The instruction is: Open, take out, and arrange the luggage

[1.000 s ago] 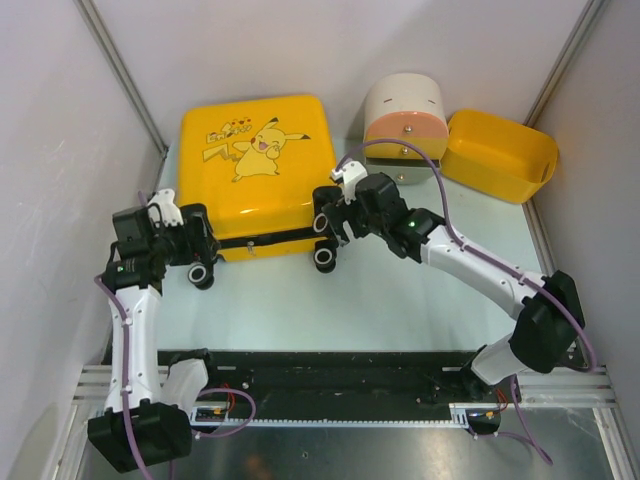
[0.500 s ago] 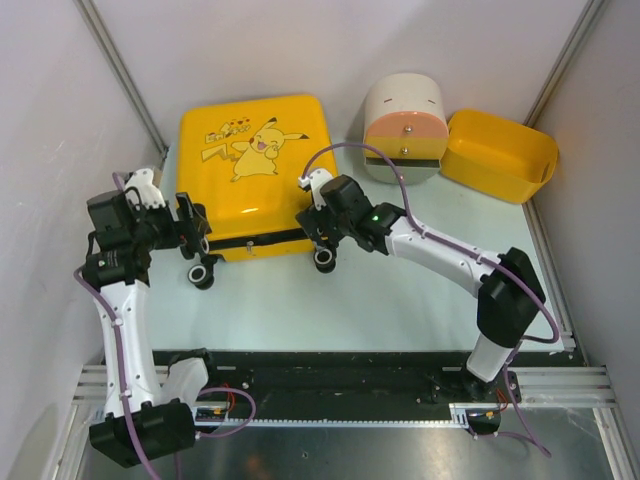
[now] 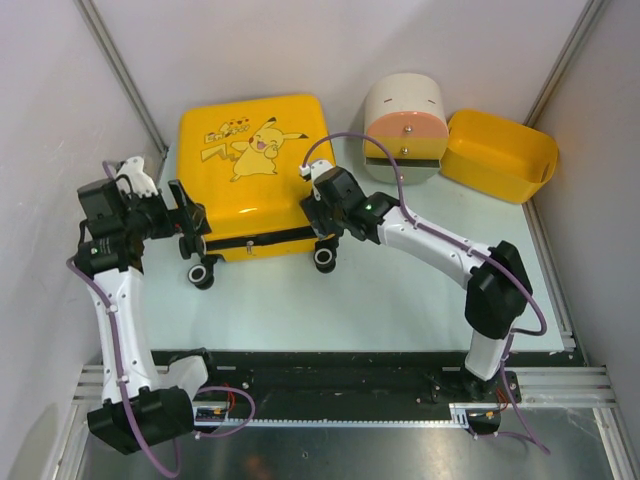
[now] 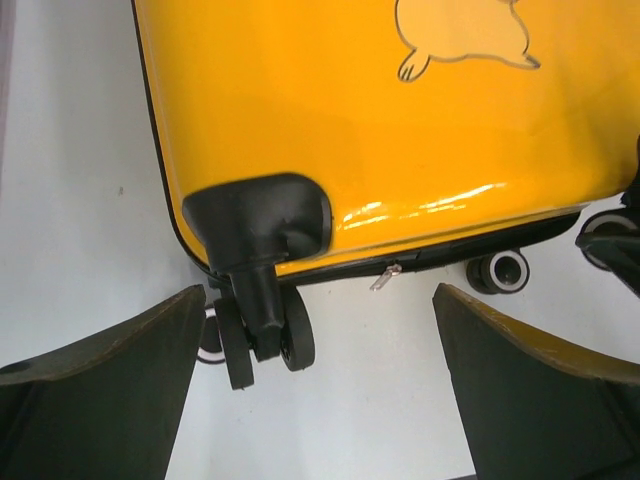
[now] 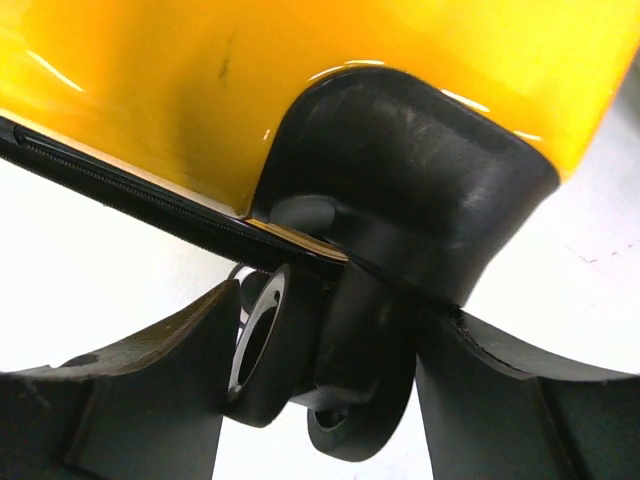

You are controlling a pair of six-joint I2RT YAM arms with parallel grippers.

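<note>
The luggage [image 3: 255,165], a yellow Pikachu suitcase, lies flat and zipped shut at the back left. My left gripper [image 3: 190,228] is open at its near left corner. In the left wrist view the left gripper [image 4: 320,400] hangs above the table, with the left caster wheel [image 4: 265,335] and the zipper pull [image 4: 385,277] just ahead of it. My right gripper [image 3: 325,228] is at the near right corner. In the right wrist view the right gripper [image 5: 330,400] is closing, its jaws standing on either side of the right caster wheel [image 5: 300,350], close against it.
A cream-and-orange drawer cabinet [image 3: 404,128] and a plain yellow bin [image 3: 497,155] stand at the back right. White walls close in on the left and right. A black rail [image 3: 350,385] runs along the near edge.
My right gripper has moved left onto the suitcase's right wheel. My left arm has swung back to the left, its gripper staying by the left wheel.
</note>
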